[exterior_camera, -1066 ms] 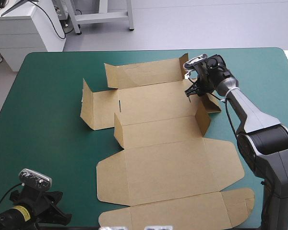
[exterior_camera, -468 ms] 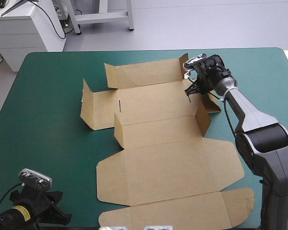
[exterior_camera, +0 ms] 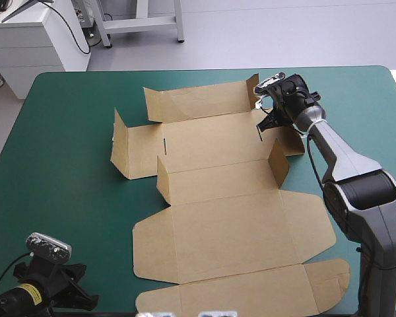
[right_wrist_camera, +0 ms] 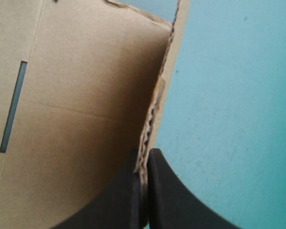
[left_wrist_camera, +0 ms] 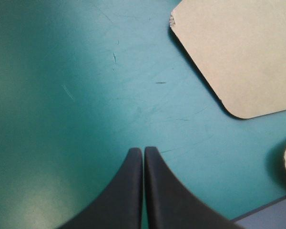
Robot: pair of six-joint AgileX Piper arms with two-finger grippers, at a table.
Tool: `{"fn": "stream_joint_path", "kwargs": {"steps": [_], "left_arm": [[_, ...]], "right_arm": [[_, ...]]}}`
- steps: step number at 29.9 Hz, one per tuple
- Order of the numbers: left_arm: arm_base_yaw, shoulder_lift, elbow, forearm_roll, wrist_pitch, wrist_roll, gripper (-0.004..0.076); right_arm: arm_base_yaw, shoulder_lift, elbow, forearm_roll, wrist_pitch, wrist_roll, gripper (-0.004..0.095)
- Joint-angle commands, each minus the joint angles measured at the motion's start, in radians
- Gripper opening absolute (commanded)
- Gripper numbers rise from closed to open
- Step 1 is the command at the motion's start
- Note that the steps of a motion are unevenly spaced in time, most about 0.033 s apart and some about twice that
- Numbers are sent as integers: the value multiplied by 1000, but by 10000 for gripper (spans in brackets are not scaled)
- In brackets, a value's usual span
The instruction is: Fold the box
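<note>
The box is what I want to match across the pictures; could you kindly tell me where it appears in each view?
High view: the box lies spread across the middle of the teal-green cover; the right gripper pinches its far right flap.
Left wrist view: only parts of two flaps with rounded corners, ahead of the shut left gripper, not touching.
Right wrist view: board ahead, one edge between the fingers.
Shared landmark: the teal-green cover.

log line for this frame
right gripper: shut on box flap edge | left gripper: shut, over teal-green cover | box: walls partly raised

Plain brown box, teal-green cover
</note>
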Motion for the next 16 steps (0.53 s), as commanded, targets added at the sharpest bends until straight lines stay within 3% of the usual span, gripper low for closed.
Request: {"fn": "stream_joint_path", "kwargs": {"steps": [1, 7, 16], "left_arm": [[-4, 9, -23, -5, -48, 0, -8], [-4, 9, -23, -5, -48, 0, -8], [-4, 9, -23, -5, -48, 0, -8]], "right_arm": [[1, -51, -46, 9, -23, -64, -21], [1, -51, -150, 60, -29, -311, -21], [1, -51, -266, 281, -168, -781, -21]]}}
